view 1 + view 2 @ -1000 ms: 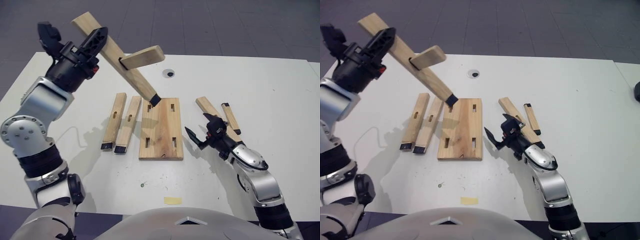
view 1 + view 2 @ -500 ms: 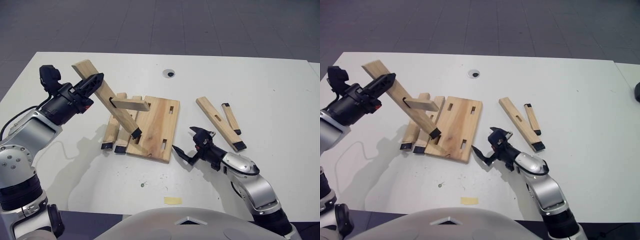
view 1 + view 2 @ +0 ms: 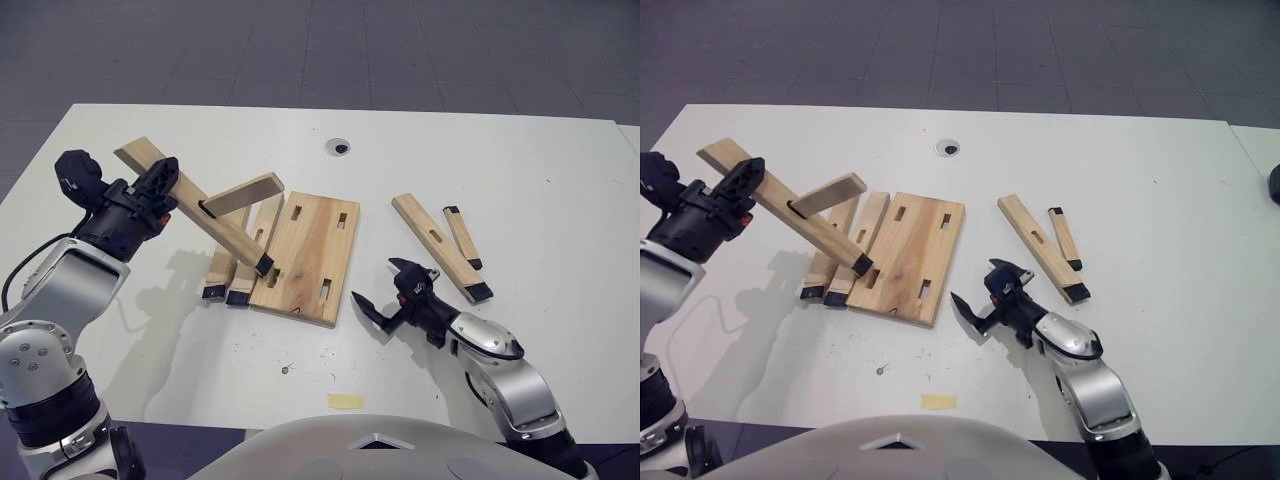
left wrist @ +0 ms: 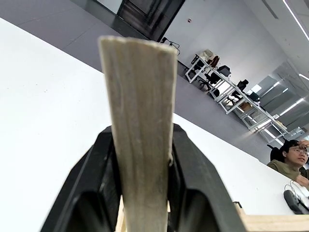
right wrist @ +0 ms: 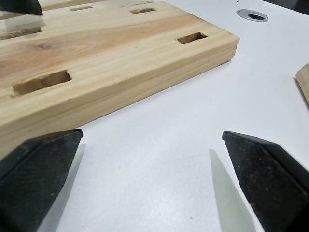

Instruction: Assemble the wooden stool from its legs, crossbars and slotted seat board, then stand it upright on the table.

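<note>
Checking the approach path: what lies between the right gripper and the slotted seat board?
Only bare table: the right wrist view shows the open right gripper facing the edge of the seat board, nothing between them.

The seat board [image 3: 305,257] is pale, unvarnished wood with plain grain, rough-cut inside its slots. The raised leg [image 3: 195,205] is the same bare wood. The table [image 3: 540,170] is smooth matt white. The right gripper [image 3: 372,280] has matt black plastic fingers [image 5: 34,164].

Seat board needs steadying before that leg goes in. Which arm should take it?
Right. The right gripper, jaws open and empty, sits beside the seat board; the left gripper is shut on the leg.
</note>
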